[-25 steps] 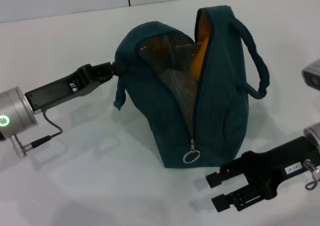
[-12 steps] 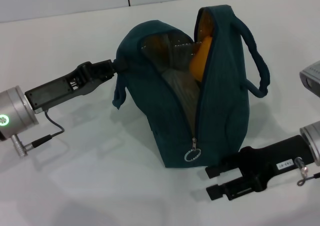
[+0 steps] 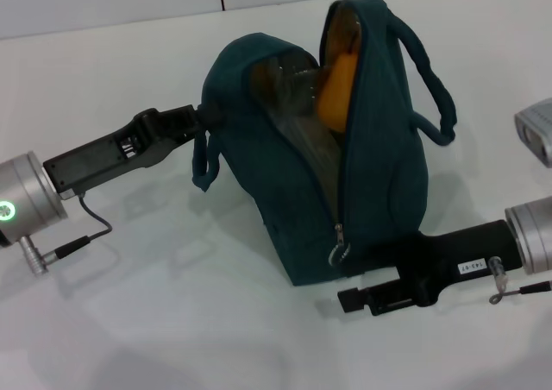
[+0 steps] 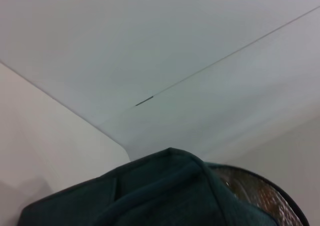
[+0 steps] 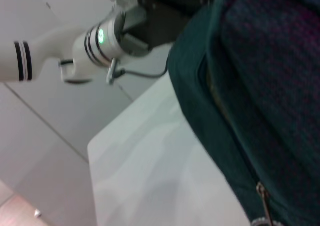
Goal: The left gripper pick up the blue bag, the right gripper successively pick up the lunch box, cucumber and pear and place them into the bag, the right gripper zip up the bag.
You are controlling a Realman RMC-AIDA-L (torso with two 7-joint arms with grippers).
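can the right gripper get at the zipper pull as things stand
Probably yes. The right gripper sits low beside the blue bag, right next to the zipper pull at the bottom of the open zipper, with nothing between them. The left gripper holds the bag's far edge.

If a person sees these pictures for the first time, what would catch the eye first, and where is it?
The dark teal-blue fabric bag stands mid-table, its long zipper open, showing silver foil lining and a round orange-yellow pear near the top. The left gripper holds the bag's upper left edge. The right gripper is low at the bag's front base, beside the metal ring pull.
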